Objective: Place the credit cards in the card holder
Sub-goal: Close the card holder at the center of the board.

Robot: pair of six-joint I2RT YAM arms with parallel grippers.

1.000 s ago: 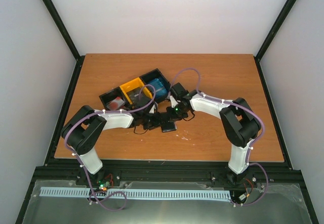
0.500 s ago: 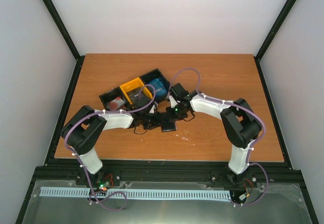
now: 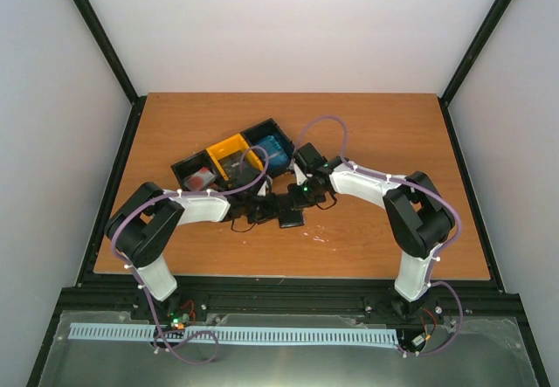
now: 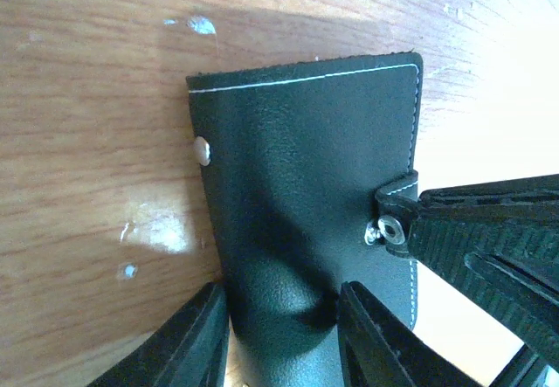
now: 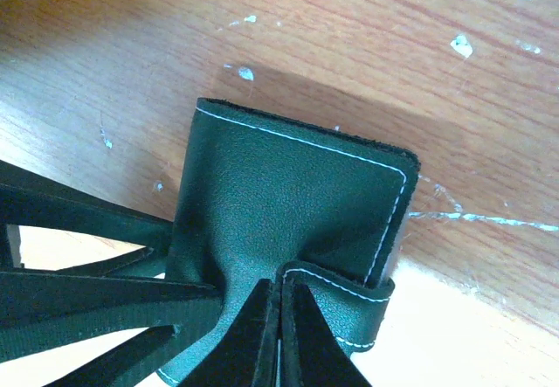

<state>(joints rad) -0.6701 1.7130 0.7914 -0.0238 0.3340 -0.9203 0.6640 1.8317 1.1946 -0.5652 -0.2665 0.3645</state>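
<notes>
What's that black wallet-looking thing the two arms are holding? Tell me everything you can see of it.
The card holder is a black, grained, leather-like wallet with white edge stitching, a metal snap stud and a closing tab. It is folded, over the wooden table. The left gripper clamps one end; the right gripper pinches the tab.

a brown wooden table (image 3: 384,142), scuffed with pale flecks, sits inside a booth of plain white walls (image 3: 288,29). black frame posts (image 3: 98,36) run up the corners. at the near edge lies a grey metal sheet (image 3: 489,352) with a white slotted strip (image 3: 262,335). even, soft light.
</notes>
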